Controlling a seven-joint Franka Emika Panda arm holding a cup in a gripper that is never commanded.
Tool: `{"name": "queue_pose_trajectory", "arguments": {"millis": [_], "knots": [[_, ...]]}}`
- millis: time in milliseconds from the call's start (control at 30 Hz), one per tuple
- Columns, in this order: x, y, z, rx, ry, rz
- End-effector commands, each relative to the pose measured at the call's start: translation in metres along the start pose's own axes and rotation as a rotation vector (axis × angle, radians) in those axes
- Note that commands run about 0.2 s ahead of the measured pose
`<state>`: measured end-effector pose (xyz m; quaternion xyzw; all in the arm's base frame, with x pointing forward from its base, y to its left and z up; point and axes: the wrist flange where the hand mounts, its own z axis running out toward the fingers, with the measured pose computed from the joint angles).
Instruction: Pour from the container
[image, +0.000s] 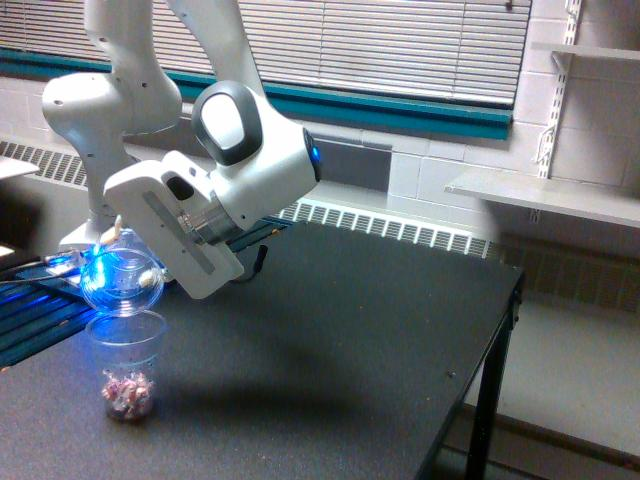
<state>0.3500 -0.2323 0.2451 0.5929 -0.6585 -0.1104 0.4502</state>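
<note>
The container (122, 281), a small clear plastic cup, hangs tipped over with its mouth facing down and toward the camera, at the exterior view's left. Nothing shows inside it now. My gripper (140, 262) is shut on the container, its fingers mostly hidden behind the white hand. Directly below stands a taller clear cup (126, 362) on the black table (340, 330), with small pink and white pieces lying at its bottom.
The table's right edge and a leg (488, 400) drop off to the floor. Blue-lit bars (40, 300) run along the left behind the cups. A radiator and a wall shelf (545, 190) stand at the back.
</note>
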Motion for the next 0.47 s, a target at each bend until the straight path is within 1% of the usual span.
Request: {"name": "queue_pose_trajectory", "arguments": {"millis": [33,467], "knots": [[0.0002,0.0031,-0.0037,0.012,0.008,-0.009],[-0.0007,0.0055,0.0001,0.046,0.005,0.004]]}}
